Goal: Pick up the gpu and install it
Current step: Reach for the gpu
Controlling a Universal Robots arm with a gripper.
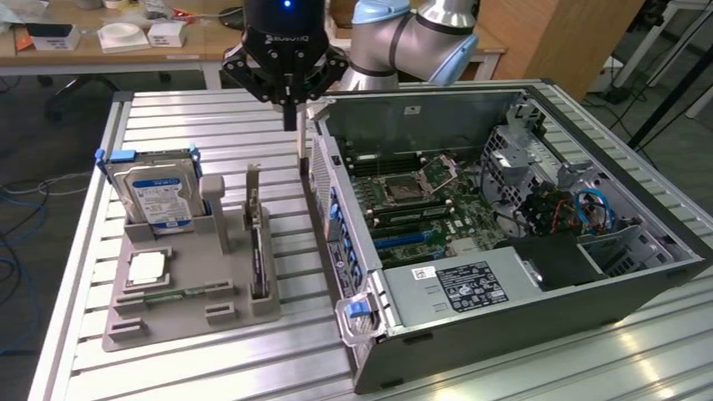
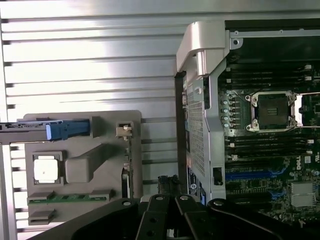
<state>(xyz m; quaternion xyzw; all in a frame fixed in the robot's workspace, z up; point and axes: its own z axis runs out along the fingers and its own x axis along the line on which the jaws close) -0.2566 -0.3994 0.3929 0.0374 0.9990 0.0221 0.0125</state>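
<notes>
**Item 1, gripper** (image 1: 290, 117) (image 2: 167, 186): hanging point-down over the far part of the slatted metal table (image 1: 167, 117), above the strip between the grey holder tray (image 1: 167, 324) and the computer case (image 1: 535, 322). Its jaws are standing fully closed, fingertips pressed together, gripping nothing.

**Item 2, gpu** (image 1: 257, 251) (image 2: 131, 165): standing on its long edge in a slot along the tray's side at the exterior view's right. Its silver bracket is pointing up at the far end. It is sitting below and nearer than the gripper, apart from it, not yet picked up.

**Item 3, other tray contents**: a blue-labelled hard drive (image 1: 156, 196) is standing upright at the far end. A processor chip (image 1: 147, 267) is lying flat in the middle. A green RAM stick (image 1: 179, 292) is lying just nearer than the chip.

**Item 4, computer case**: lying on its side at the exterior view's right of the tray, open, with the motherboard (image 1: 412, 200) facing up.
</notes>
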